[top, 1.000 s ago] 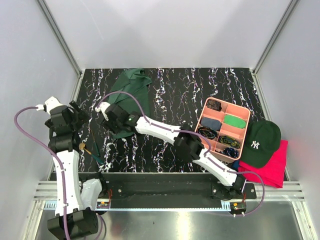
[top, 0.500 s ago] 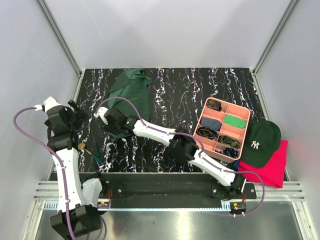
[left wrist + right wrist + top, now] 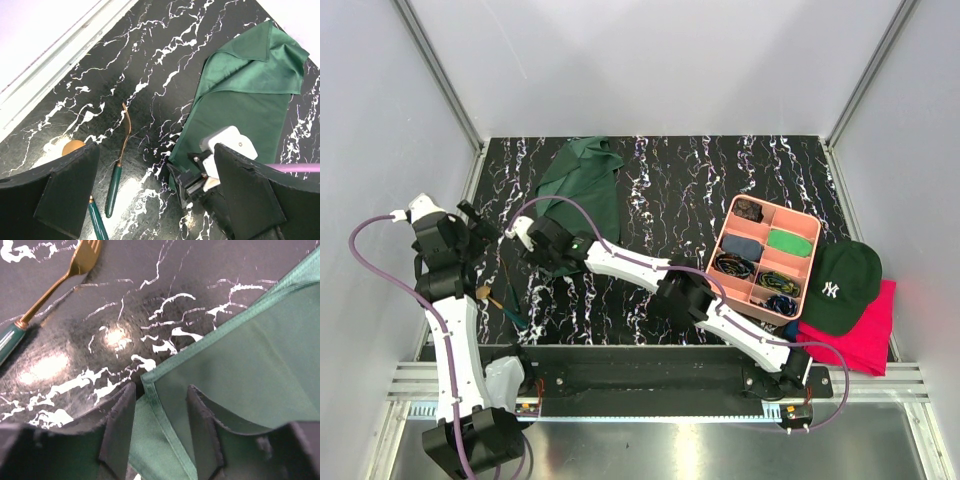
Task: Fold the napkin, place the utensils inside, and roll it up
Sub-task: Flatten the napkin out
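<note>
Napkin [image 3: 240,370] corner lies between the jaws of my right end effector [image 3: 160,410], half open, gripping nothing yet; left end effector [image 3: 157,185], wide open and empty, is farther off.

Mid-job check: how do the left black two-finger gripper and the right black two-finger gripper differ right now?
The left gripper stands wide open, nothing between its fingers; the right gripper has a narrower gap straddling the corner hem of the dark green cloth napkin. The left hangs higher, above the gold, green-handled fork on the black marble table; the right sits low at the cloth. Shared: neither has clamped anything.
</note>
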Motion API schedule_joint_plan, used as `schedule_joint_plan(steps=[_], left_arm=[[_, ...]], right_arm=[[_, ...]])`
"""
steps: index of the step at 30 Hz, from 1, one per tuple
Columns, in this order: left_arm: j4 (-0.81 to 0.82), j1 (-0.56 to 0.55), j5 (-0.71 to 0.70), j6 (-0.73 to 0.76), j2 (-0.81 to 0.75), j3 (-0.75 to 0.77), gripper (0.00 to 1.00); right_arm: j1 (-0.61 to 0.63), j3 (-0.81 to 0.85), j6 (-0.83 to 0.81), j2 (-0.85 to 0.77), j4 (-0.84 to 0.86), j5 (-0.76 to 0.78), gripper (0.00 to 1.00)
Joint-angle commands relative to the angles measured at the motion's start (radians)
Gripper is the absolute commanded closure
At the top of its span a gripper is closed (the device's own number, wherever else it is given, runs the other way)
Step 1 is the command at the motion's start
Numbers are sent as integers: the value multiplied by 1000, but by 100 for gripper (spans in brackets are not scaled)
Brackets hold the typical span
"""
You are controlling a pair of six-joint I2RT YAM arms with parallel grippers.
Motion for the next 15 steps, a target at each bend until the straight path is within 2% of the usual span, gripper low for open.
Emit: schedule_joint_plan(steps=[1, 4, 8, 11, 12, 14, 15], left_arm=[[56, 8, 48, -4, 7, -8, 1], [59, 10, 52, -4, 7, -8, 1], [59, 11, 66, -5, 7, -11, 1], [59, 13, 72, -5, 10, -11, 1], [61, 13, 75, -7, 10, -11, 1], [59, 14, 78, -7, 8, -11, 1], [61, 14, 80, -7, 8, -13, 1]], right_arm=[[13, 49, -12, 29, 22, -12, 52], [13, 46, -11, 37, 22, -1, 55], [13, 42, -3, 43, 22, 13, 65], [13, 49, 5, 50, 22, 14, 77], [13, 52, 8, 54, 21, 19, 85], [12, 55, 15, 57, 22, 23, 91], [10, 58, 20, 55, 24, 29, 99]])
